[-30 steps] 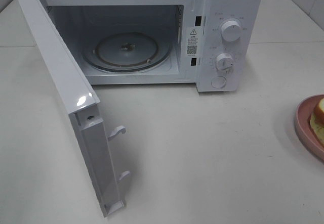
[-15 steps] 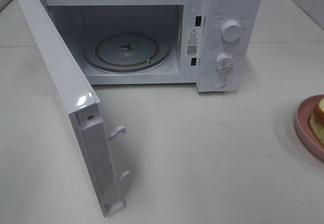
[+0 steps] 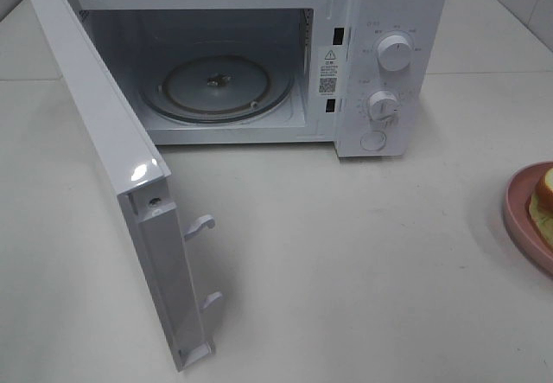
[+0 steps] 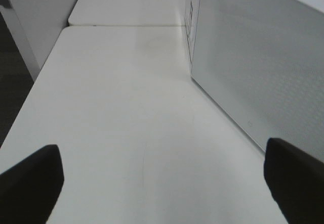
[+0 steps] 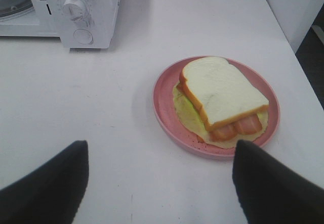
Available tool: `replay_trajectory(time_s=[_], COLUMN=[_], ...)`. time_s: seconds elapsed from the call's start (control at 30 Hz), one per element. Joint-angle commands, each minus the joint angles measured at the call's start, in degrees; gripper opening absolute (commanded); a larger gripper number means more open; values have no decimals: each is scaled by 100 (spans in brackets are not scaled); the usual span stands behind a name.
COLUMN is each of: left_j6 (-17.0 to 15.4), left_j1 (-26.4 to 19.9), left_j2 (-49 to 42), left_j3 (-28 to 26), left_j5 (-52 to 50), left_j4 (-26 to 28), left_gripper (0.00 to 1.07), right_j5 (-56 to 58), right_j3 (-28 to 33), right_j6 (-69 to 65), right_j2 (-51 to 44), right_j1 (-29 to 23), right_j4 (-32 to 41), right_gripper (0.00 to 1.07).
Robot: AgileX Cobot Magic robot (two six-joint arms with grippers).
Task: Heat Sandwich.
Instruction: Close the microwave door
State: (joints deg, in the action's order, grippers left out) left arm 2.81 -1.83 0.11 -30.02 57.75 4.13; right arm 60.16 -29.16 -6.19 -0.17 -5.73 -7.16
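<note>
Sandwich (image 5: 223, 95) lying on a round pink plate (image 5: 164, 105) at the right edge of the white tabletop (image 3: 346, 253), well apart from the microwave (image 3: 393, 20). Microwave at the far side, door (image 3: 112, 167) swung wide toward the near left, glass turntable (image 3: 216, 85) bare inside. Left pincer (image 4: 162, 183) released, jaws spread over bare tabletop beside the door. Right pincer (image 5: 159, 183) released too, jaws wide, hovering near the plate, touching nothing.

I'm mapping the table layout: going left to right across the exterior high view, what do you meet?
Open microwave door → glass turntable inside the microwave → control knobs → pink plate with the sandwich, at the right edge.
</note>
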Motion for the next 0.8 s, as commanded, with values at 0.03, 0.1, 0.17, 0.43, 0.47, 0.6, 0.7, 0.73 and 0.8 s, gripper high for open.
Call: replay_trajectory(time_s=[0.03,0.1,0.17,0.43,0.47,0.6,0.7,0.73,0.8], left_j6=[-57,-52,-52,-52,-52,-46,-34,-34,-34], left_j1=[-17,-17,-17,-17,-17,-17,-17,-17,-17], left_j2=[178,487,688,1541,1679,2217,2458,2676,2893], left_j3=[-86,-92,-92,-92,-92,-46,40,160,315], left_j5=[-212,-350,-481,-1020,-1106,-1478,-1730,-2005,-2338], left_j4=[34,29,29,29,29,-17,-17,-17,-17], left_gripper=[100,92,84,38,34,9,0,0,0], right_j5=[-40,-40,-40,-40,-40,-40,-40,-40,-40], right_j3=[29,29,29,29,29,29,29,29,29], right_j6=[40,40,40,40,40,40,40,40,40], right_j2=[-149,-149,-149,-149,-149,-149,-149,-149,-149], right_j1=[46,46,46,46,46,46,46,46,46], right_j4=[17,17,17,17,17,17,17,17,17], right_gripper=[76,76,76,76,76,76,76,76,76])
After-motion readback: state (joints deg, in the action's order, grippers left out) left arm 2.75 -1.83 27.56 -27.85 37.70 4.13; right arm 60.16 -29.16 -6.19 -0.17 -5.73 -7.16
